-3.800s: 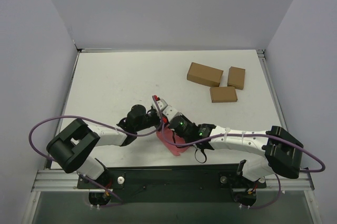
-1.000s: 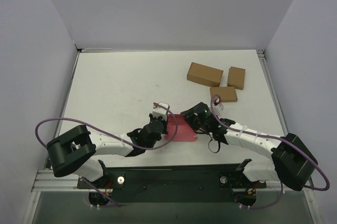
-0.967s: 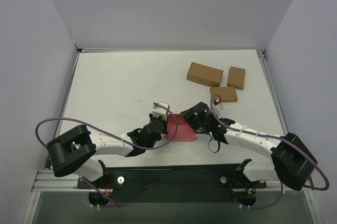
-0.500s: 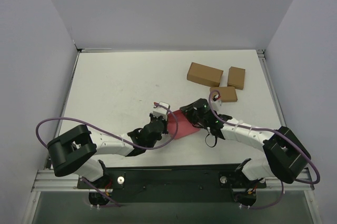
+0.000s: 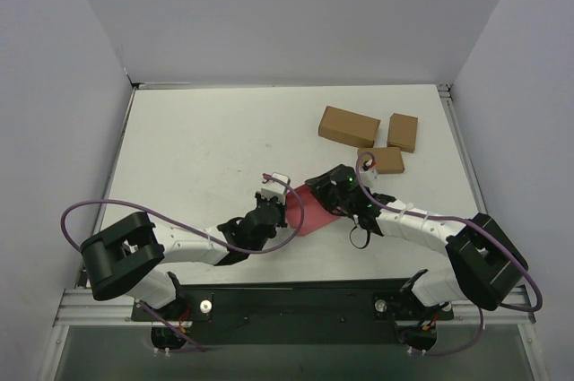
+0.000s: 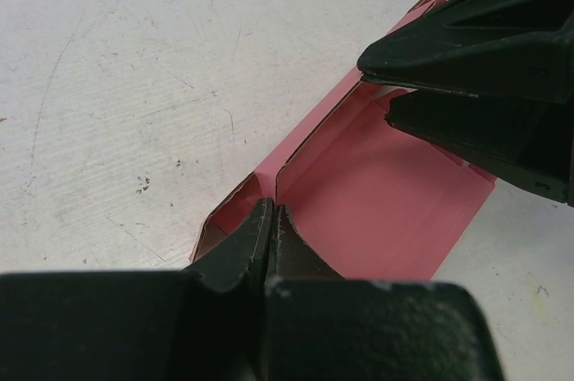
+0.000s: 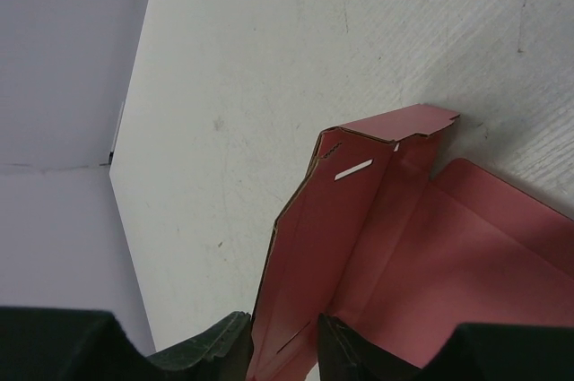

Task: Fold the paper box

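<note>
The paper box point(image 5: 309, 217) is a pink-red card sheet lying near the table's front middle. It also shows in the left wrist view point(image 6: 386, 211) and the right wrist view point(image 7: 404, 246). My left gripper point(image 5: 280, 210) is shut, its tips point(image 6: 271, 211) at a notch on the sheet's near left edge. My right gripper point(image 5: 326, 196) is at the sheet's far right edge. Its jaws stand slightly apart point(image 7: 282, 341) with a raised side panel between them. Its black fingers point(image 6: 466, 49) show over the sheet in the left wrist view.
Three brown cardboard boxes stand at the back right: one large point(image 5: 349, 126), one small point(image 5: 403, 132), one nearer point(image 5: 380, 160), close behind my right arm. The white table point(image 5: 197, 148) is walled on three sides. Purple cables loop beside both arms.
My right gripper has moved up and left along the sheet's right edge and lifted that side panel. The sheet looks narrower from above. My left gripper has stayed at the left edge.
</note>
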`<action>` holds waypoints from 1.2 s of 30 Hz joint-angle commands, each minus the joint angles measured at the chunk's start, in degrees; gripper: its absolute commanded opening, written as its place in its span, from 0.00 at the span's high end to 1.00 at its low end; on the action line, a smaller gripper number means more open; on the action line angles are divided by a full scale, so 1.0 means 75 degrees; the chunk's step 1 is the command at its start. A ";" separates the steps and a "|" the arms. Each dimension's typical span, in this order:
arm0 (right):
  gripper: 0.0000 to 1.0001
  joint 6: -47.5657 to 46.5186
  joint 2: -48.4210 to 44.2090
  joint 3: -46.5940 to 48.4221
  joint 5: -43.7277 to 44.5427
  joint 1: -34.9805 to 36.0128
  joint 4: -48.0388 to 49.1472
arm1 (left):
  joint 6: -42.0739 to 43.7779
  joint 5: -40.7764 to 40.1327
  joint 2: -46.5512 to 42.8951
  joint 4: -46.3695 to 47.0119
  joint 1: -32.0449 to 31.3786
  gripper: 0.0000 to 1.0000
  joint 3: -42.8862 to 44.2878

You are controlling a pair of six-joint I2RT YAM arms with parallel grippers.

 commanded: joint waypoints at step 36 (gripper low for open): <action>1.00 0.0157 0.0347 0.0236 -0.0509 -0.0354 0.0469 | 0.0818 0.1707 -0.1751 0.0264 0.0245 0.32 -0.0738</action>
